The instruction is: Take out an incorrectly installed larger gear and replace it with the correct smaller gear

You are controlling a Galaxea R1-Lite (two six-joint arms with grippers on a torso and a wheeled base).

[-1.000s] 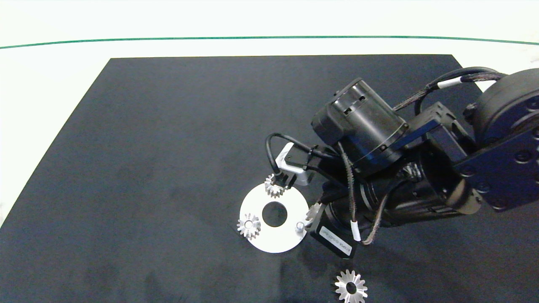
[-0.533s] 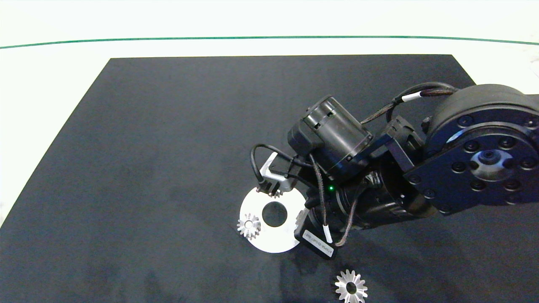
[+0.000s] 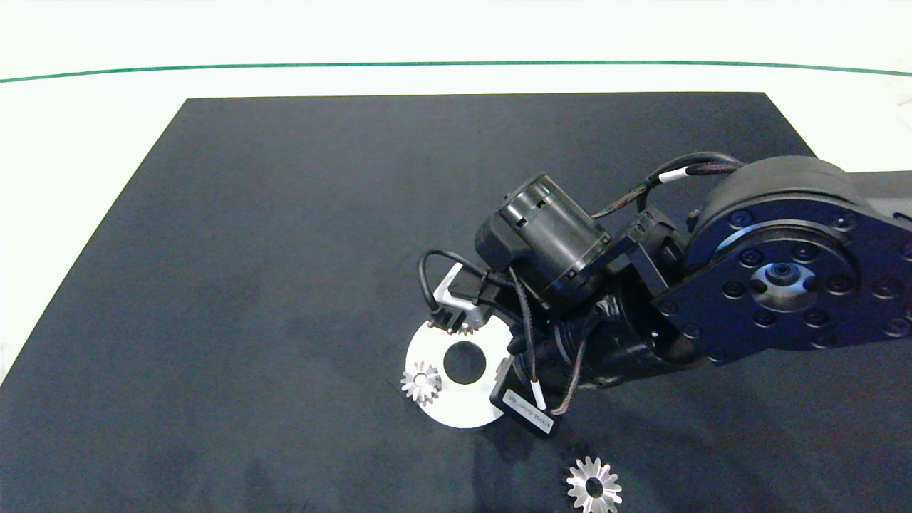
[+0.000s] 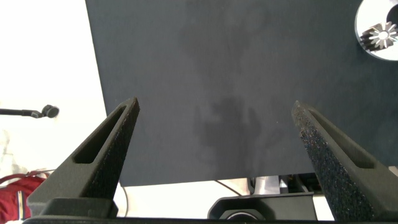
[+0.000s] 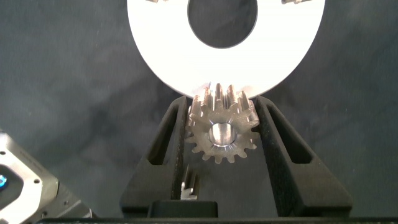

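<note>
In the right wrist view my right gripper (image 5: 222, 109) is shut on the smaller gear (image 5: 222, 132), a stubby-toothed silver gear held flat over the near rim of the white ring plate (image 5: 155, 43). From the head view the right arm (image 3: 570, 285) covers the plate's right side and hides that gear. Two more small gears sit on the plate (image 3: 456, 410): one at its left (image 3: 421, 382), one at its far edge (image 3: 467, 328), half hidden by the wrist. The larger gear (image 3: 593, 486) lies flat on the mat, near the front edge. My left gripper (image 4: 214, 106) hangs open over bare mat.
A black mat (image 3: 285, 214) covers the white table (image 3: 71, 142), with a green line (image 3: 214, 68) along the far side. The left wrist view shows the plate's corner with a gear (image 4: 380, 35) and cables beyond the mat's edge.
The right arm has moved left and down toward the plate with the smaller gear in its gripper. The plate's bare right peg, seen earlier, is now covered by the arm.
</note>
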